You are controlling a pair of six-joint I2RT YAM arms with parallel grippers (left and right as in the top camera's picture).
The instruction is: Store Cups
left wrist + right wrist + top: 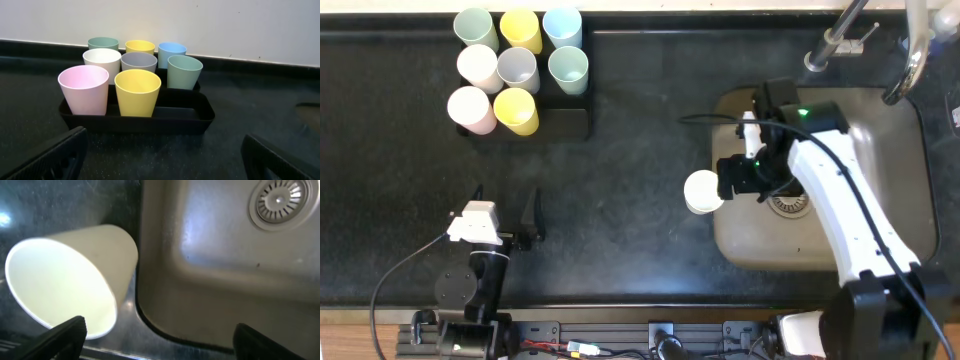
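overhead top; left wrist low toward tray (150, 122); right wrist near sink (225, 280)

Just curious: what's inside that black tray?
The tray holds eight upright cups; its corner beside the near yellow cup is bare. The floor under the cups is hidden.

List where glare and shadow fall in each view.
Top view: the steel sink shines in patches against the dark counter. Left wrist view: even light, no glare on the cups. Right wrist view: glare streaks the sink wall, and the white cup is washed bright inside.
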